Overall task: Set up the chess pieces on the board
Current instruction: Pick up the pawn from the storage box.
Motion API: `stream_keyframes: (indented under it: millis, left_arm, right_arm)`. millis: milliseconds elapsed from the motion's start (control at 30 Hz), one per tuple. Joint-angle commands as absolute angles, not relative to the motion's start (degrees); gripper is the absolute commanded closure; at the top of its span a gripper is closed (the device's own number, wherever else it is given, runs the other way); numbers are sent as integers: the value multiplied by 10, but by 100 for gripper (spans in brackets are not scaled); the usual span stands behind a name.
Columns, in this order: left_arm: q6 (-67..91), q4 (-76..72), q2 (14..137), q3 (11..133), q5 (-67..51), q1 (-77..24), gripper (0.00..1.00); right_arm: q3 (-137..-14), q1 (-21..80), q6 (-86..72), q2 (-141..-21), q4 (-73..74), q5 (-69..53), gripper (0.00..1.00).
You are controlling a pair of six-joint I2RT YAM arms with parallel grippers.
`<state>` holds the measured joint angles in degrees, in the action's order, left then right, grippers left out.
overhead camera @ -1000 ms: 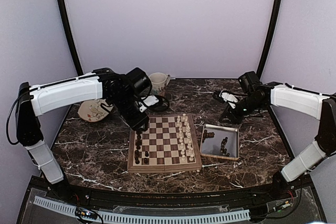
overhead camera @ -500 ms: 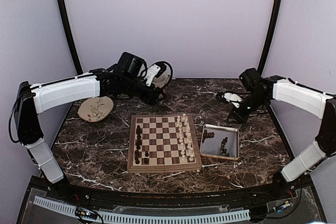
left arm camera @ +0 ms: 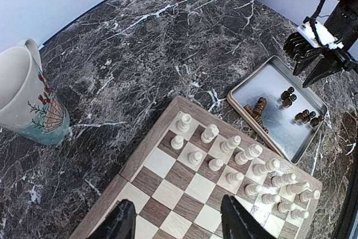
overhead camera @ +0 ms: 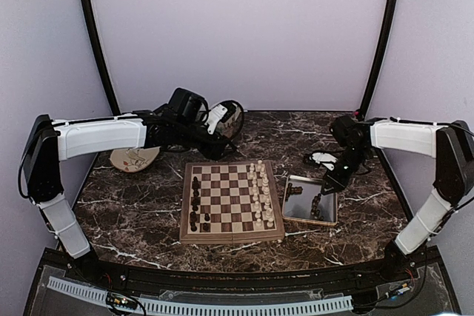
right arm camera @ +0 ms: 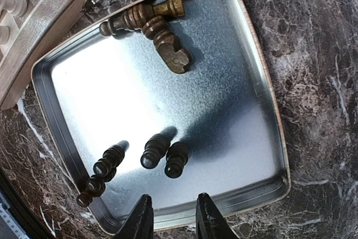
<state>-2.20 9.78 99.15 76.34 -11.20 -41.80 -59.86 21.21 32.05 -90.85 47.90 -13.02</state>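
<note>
Chessmen [right arm camera: 158, 150] dark turned wood; tray [right arm camera: 140, 93] shiny rectangular metal; board [overhead camera: 231, 201] checkered wood.

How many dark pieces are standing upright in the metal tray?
5 dark pieces. Two stand side by side mid-tray; three bunch near one corner of the metal tray. Others lie tipped at the opposite end, uncounted; the bunch could hide one more.

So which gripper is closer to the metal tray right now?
Right. The right gripper hangs over the tray's edge; the left gripper is far off, above the board's back corner by the mug.
</note>
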Motion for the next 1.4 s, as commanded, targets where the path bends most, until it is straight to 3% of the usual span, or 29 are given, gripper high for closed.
stream_keyframes:
  millis: [0, 333, 1100, 1367]
  left_arm:
    - [-15, 84, 962, 759, -139, -420, 46]
    - [-14, 89, 965, 760, -151, -420, 46]
    - [-14, 95, 973, 764, -160, -421, 46]
    - [-15, 98, 975, 767, -162, -421, 46]
  right_arm:
    - [-607, 212, 312, -933, 482, -146, 73]
    - [-627, 221, 302, -971, 476, -137, 78]
    - [-653, 224, 289, -1012, 455, -122, 79]
    - [-673, 221, 295, -1003, 474, -145, 94]
